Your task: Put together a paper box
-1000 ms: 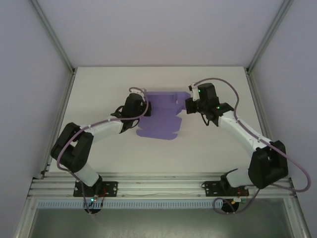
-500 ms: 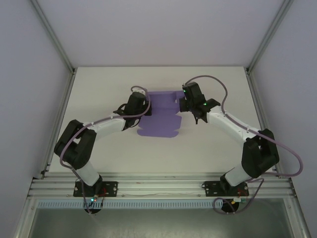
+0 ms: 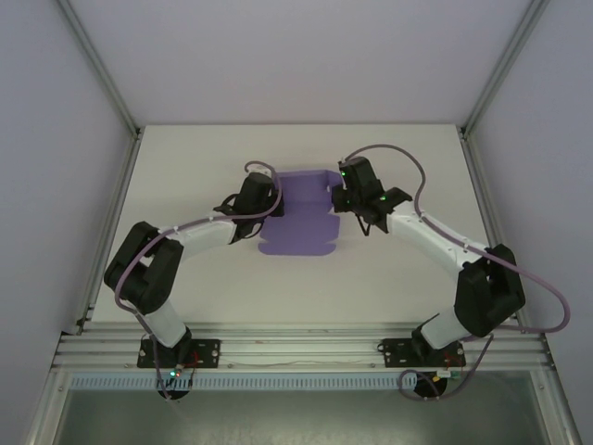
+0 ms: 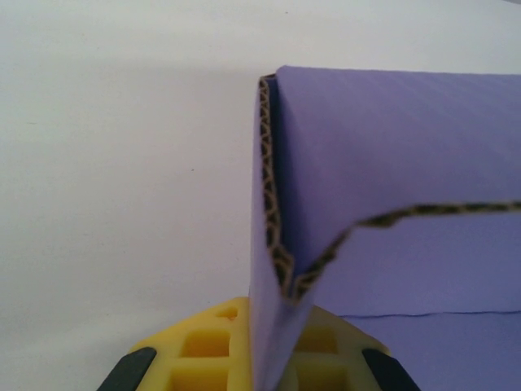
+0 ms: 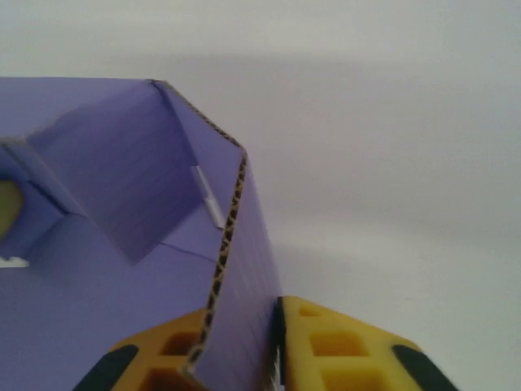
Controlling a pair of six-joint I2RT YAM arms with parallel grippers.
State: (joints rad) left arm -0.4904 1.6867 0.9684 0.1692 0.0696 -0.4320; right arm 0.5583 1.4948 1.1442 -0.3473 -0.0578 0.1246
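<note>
Seems roughly midway, with the paper box [image 3: 298,227] far-centre on the table [image 3: 185,167], jaws of the left gripper clenched on its raised left wall and those of the right gripper opening around the right wall, near flaps lying flat and yet to be folded.

A white table [image 3: 185,158] takes up the middle of the top view, its surface matte and evenly lit, with only soft shadows. Pale grey-lavender panels close it in: a back wall [image 3: 296,56] across the upper frame, a left wall [image 3: 46,185] and a right wall [image 3: 547,185]. Aluminium posts [image 3: 97,65] run diagonally from the upper corners down to the table's far corners. Along the lower frame lies a ribbed aluminium rail [image 3: 296,352] — below it, a dull grey-green floor [image 3: 296,417].
</note>
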